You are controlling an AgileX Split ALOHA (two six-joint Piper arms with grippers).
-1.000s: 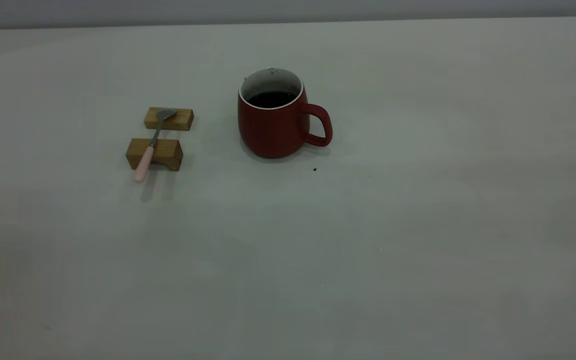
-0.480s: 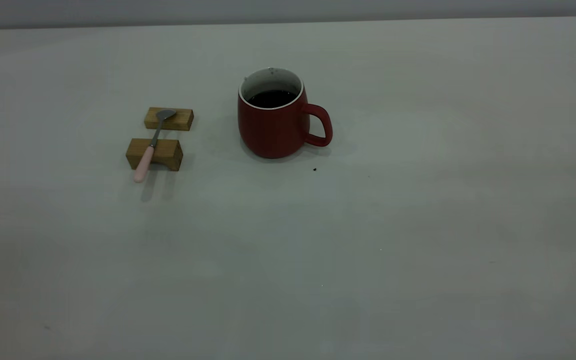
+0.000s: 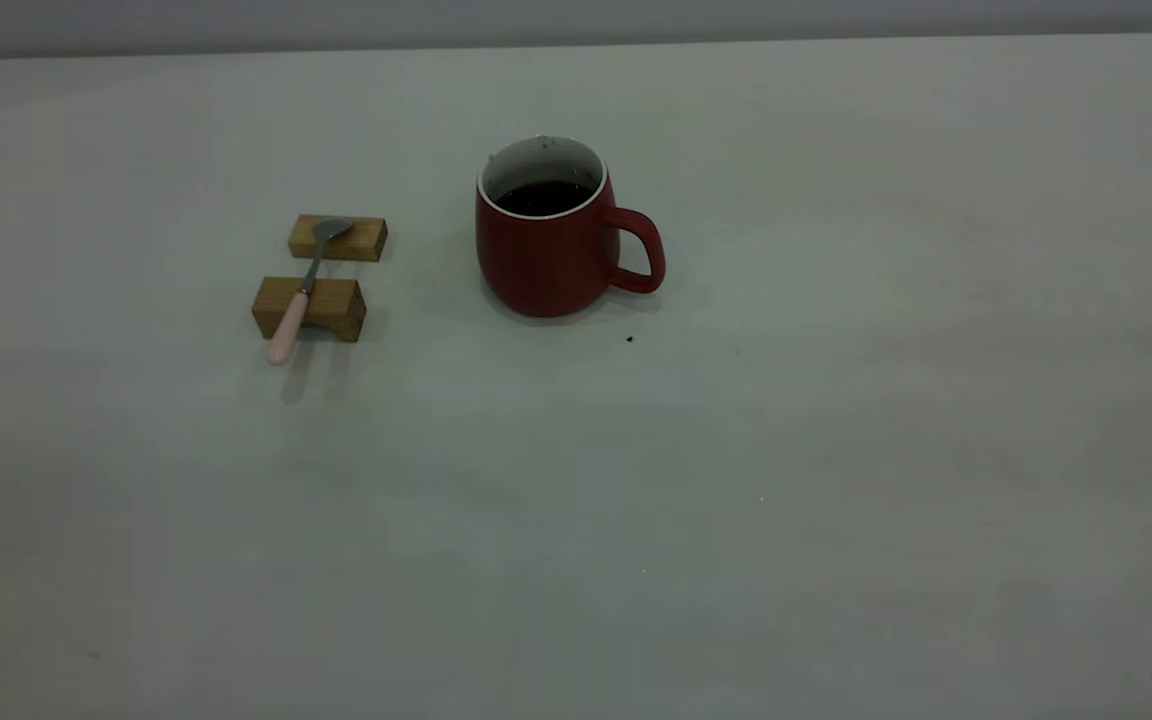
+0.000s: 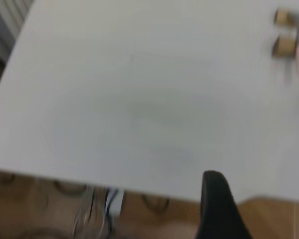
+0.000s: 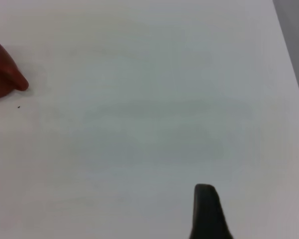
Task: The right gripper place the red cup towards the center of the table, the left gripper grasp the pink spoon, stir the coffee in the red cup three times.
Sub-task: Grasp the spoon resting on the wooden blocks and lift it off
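While red cup point(image 3: 546, 240) and pink spoon point(image 3: 298, 300) stay unmoved since earlier | pincer states: both open.

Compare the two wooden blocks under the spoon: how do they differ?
The near block looks taller and has a notch cut in its underside; the far block looks flatter, with no notch showing. The near block carries the pink spoon where handle meets neck; the far block carries its bowl. Both are light brown wood, lying roughly parallel.

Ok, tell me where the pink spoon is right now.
In the exterior view the pink spoon lies at the table's left side, bridging two wooden blocks, left of the red cup; nothing touches it.
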